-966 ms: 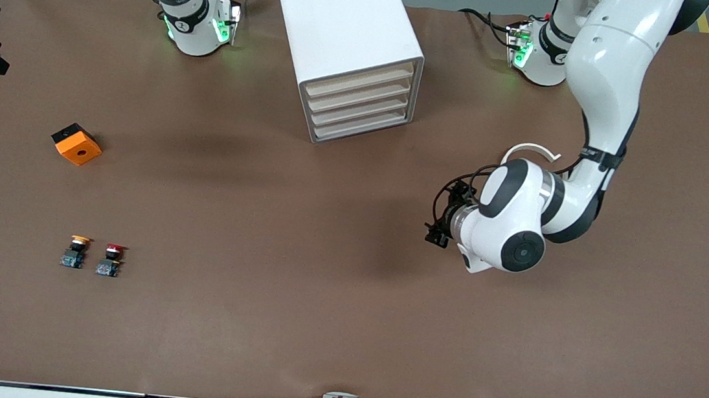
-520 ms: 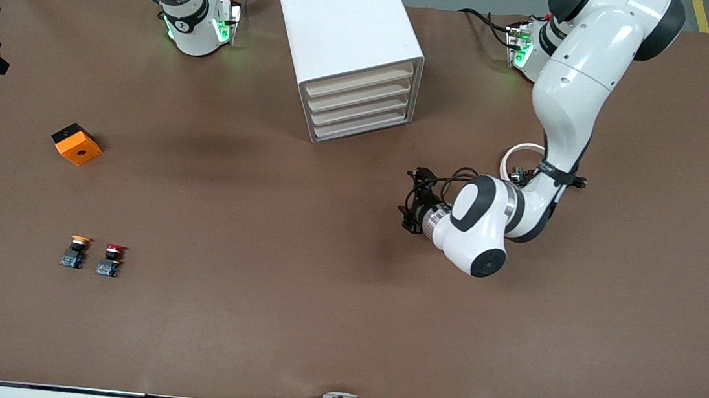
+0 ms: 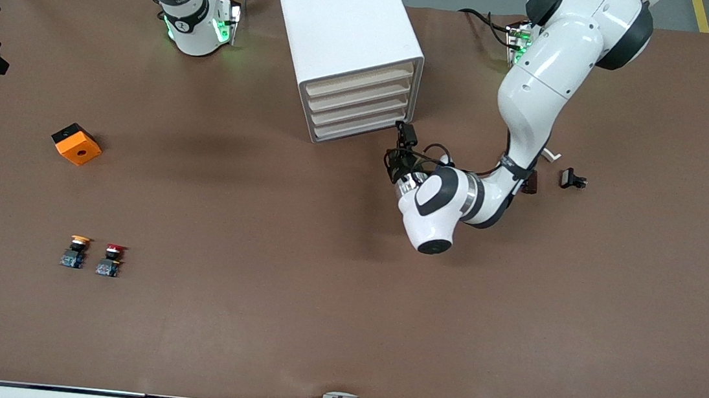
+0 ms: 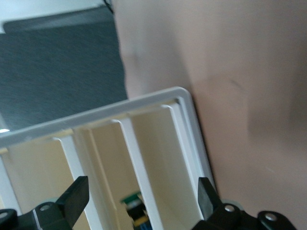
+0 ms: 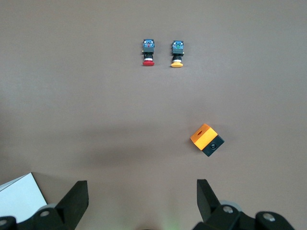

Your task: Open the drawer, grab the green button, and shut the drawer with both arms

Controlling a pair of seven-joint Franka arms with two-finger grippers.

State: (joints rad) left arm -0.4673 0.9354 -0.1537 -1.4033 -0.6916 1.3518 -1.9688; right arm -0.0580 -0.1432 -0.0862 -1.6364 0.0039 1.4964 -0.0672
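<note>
The white cabinet (image 3: 350, 42) stands near the robots' bases with four cream drawers, all pushed in. My left gripper (image 3: 402, 140) hangs open just in front of the cabinet's lower corner, at the left arm's end. In the left wrist view the open left gripper (image 4: 141, 196) faces the cream drawers (image 4: 163, 158). A green-capped button (image 4: 134, 213) shows there beside a white divider; I cannot tell which drawer holds it. My right gripper (image 5: 141, 199) is open, high over the table near its base.
An orange-and-black block (image 3: 76, 143) lies toward the right arm's end. Nearer the front camera stand a yellow-capped button (image 3: 75, 251) and a red-capped button (image 3: 111, 259). Small black parts (image 3: 572, 179) lie by the left arm's elbow.
The left arm has swung from its own end of the table to the cabinet's front, its gripper turning to face the drawers. The right arm has not moved.
</note>
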